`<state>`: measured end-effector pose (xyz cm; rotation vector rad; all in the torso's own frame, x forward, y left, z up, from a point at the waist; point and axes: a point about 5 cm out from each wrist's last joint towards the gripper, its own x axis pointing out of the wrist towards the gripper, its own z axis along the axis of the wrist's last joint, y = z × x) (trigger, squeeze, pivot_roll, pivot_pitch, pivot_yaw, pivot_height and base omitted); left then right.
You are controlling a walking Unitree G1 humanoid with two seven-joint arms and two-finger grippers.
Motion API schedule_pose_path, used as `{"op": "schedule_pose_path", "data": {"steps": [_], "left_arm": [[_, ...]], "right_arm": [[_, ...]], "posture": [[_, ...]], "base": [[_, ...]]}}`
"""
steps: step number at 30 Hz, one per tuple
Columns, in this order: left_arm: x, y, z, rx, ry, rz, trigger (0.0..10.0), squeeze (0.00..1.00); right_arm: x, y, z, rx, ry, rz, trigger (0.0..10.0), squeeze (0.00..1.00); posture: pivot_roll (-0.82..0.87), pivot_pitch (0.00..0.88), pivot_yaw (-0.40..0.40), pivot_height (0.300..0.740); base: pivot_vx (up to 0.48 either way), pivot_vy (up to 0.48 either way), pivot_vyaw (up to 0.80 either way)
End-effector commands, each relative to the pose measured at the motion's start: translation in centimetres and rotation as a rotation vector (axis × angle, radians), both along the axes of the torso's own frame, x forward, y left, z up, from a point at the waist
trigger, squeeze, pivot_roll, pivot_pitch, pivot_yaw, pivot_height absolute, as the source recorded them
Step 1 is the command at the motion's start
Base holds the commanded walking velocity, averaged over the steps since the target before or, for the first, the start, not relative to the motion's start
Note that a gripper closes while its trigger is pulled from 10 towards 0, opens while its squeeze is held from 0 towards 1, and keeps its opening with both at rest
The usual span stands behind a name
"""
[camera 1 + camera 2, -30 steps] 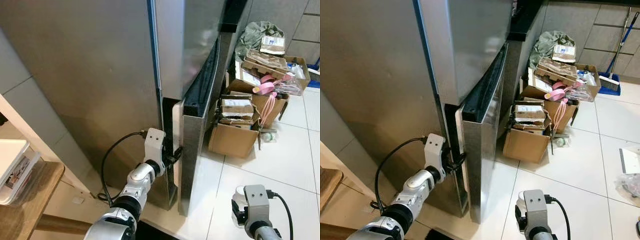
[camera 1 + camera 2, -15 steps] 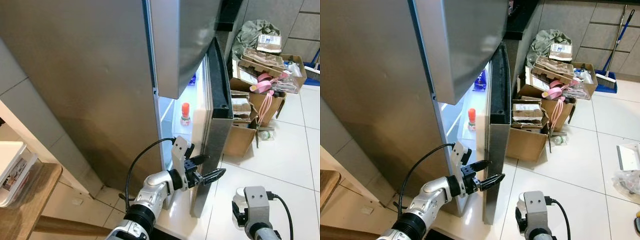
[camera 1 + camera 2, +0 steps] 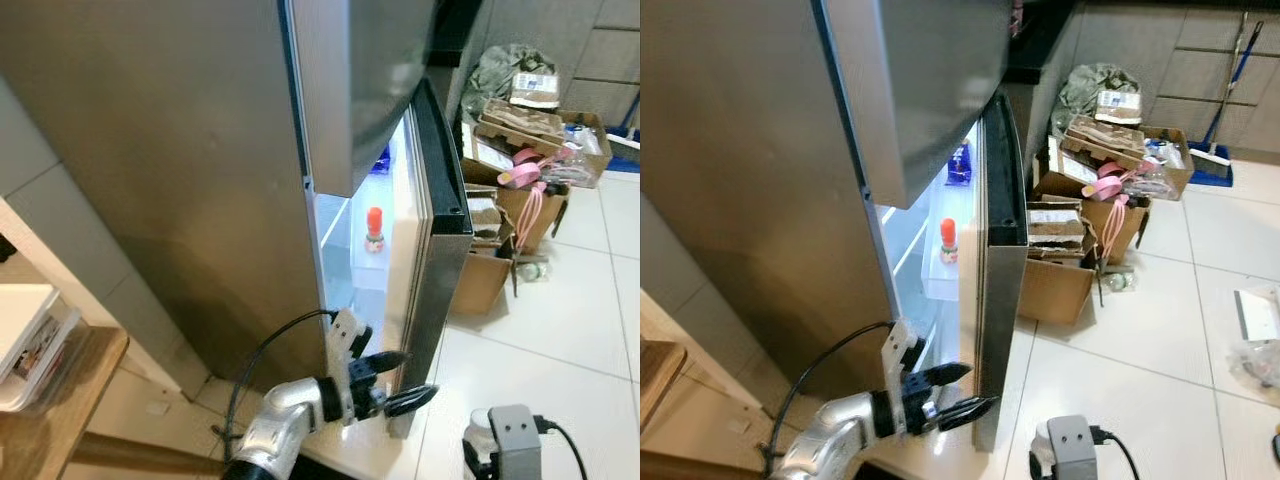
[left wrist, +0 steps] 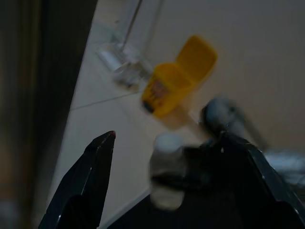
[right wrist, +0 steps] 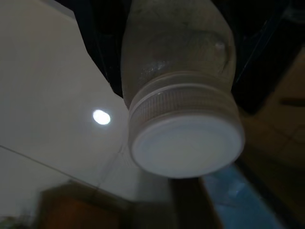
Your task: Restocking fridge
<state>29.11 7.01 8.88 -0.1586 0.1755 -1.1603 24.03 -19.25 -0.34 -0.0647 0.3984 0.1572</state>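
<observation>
Fridge door [image 3: 432, 270] is standing ajar before us, a red-capped bottle [image 3: 374, 228] sitting on its inner shelf. Our left end effector [image 3: 397, 379] is hovering spread apart at its lower edge; our right end effector [image 5: 181, 57] is clamping a white-capped jar [image 5: 183, 109].

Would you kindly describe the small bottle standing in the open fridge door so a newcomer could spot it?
Start at the tall steel fridge, whose lower door stands open. On the lit shelf inside that door stands one small bottle, beside a blue packet; its orange-red cap sets it apart.

fridge [image 3: 200, 150]: 1 | red-capped bottle [image 3: 374, 228]: 1 | white-capped bottle [image 5: 183, 90]: 1 | cardboard boxes [image 3: 490, 270]: several
</observation>
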Motion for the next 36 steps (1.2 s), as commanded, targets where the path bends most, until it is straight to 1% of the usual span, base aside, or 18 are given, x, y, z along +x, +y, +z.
{"op": "schedule_pose_path", "data": {"steps": [1,2,3,5,6,7,8,9,10,13,15,19,21,22,25,28,30,36], "left_arm": [[-0.3,1.6,-1.0,0.061,0.012,0.06,10.0,0.0],[-0.4,3.2,-1.6,0.082,0.016,0.151,10.0,0.0],[-0.4,3.2,-1.6,0.082,0.016,0.151,10.0,0.0],[-0.5,7.4,-4.1,0.245,0.034,0.422,10.0,0.0],[-0.5,7.4,-4.1,0.245,0.034,0.422,10.0,0.0],[-0.9,9.4,-5.3,0.366,0.052,0.552,10.0,0.0],[-0.9,9.4,-5.3,0.366,0.052,0.552,10.0,0.0],[-1.3,10.9,-6.1,0.432,0.077,0.65,10.0,0.0],[-1.7,11.9,-6.6,0.45,0.107,0.739,10.0,0.0],[-2.2,12.4,-6.9,0.443,0.137,0.796,10.0,0.0],[-2.7,12.2,-7.0,0.426,0.157,0.836,10.0,0.0],[-2.7,11.6,-7.0,0.406,0.155,0.858,10.0,0.0],[-2.4,10.9,-6.8,0.385,0.14,0.899,10.0,0.0],[-2.4,10.9,-6.8,0.385,0.14,0.899,10.0,0.0],[-1.7,9.9,-6.2,0.315,0.121,0.943,10.0,0.0],[-1.4,9.2,-6.0,0.297,0.124,0.938,10.0,0.0],[-1.4,9.1,-6.0,0.3,0.124,0.933,10.0,0.0],[-1.2,8.4,-5.8,0.303,0.121,0.911,10.0,0.0]], "right_arm": [[-0.3,0.8,0.0,0.039,0.003,0.061,10.0,0.0],[-0.3,1.6,0.6,0.082,-0.016,0.132,10.0,0.0],[-0.3,1.6,0.6,0.082,-0.016,0.132,10.0,0.0],[0.2,3.6,2.4,0.181,-0.073,0.269,10.0,0.0],[0.2,3.6,2.4,0.181,-0.073,0.269,10.0,0.0],[0.4,4.7,3.2,0.22,-0.088,0.341,10.0,0.0],[0.4,4.7,3.2,0.22,-0.088,0.341,10.0,0.0],[0.6,5.6,3.8,0.244,-0.095,0.408,10.0,0.0],[0.7,6.7,4.4,0.264,-0.089,0.494,10.0,0.0],[0.7,7.6,4.9,0.268,-0.079,0.582,10.0,0.0],[0.3,8.9,5.4,0.259,-0.052,0.737,10.0,0.0],[0.8,9.5,5.8,0.224,-0.064,0.78,10.0,0.0],[2.2,9.3,6.1,0.147,-0.108,0.717,10.0,0.0],[2.2,9.3,6.1,0.147,-0.108,0.717,10.0,0.0],[4.9,7.8,6.4,-0.029,-0.183,0.52,10.0,0.0],[6.5,6.1,6.7,-0.15,-0.233,0.353,10.0,0.0],[6.7,5.6,6.8,-0.178,-0.241,0.317,10.0,0.0],[8.0,2.0,7.1,-0.373,-0.265,0.028,10.0,0.0]], "posture": [[-0.09,0.201,0.08,0.74],[-0.09,0.198,0.082,0.74],[-0.09,0.198,0.082,0.74],[-0.08,0.188,0.083,0.74],[-0.08,0.188,0.083,0.74],[-0.08,0.179,0.074,0.74],[-0.08,0.179,0.074,0.74],[-0.08,0.176,0.069,0.74],[-0.07,0.173,0.062,0.74],[-0.07,0.173,0.054,0.74],[-0.06,0.175,0.042,0.74],[-0.06,0.177,0.041,0.74],[-0.06,0.176,0.041,0.74],[-0.06,0.176,0.041,0.74],[-0.06,0.176,0.05,0.74],[-0.07,0.173,0.058,0.74],[-0.07,0.173,0.058,0.74],[-0.07,0.166,0.074,0.74]], "base": [[0.0,0.0,0.0],[0.0,0.0,0.0],[0.0,0.0,0.0],[0.0,0.0,0.0],[0.0,0.0,0.0],[0.0,0.0,0.0],[0.0,0.0,0.0],[0.0,0.0,0.0],[0.0,0.0,0.0],[0.0,0.0,0.0],[0.0,0.0,0.0],[0.0,0.0,0.0],[0.0,0.0,0.0],[0.0,0.0,0.0],[0.0,0.0,0.0],[0.0,0.0,0.0],[0.0,0.0,0.0],[0.0,0.0,0.0]]}}
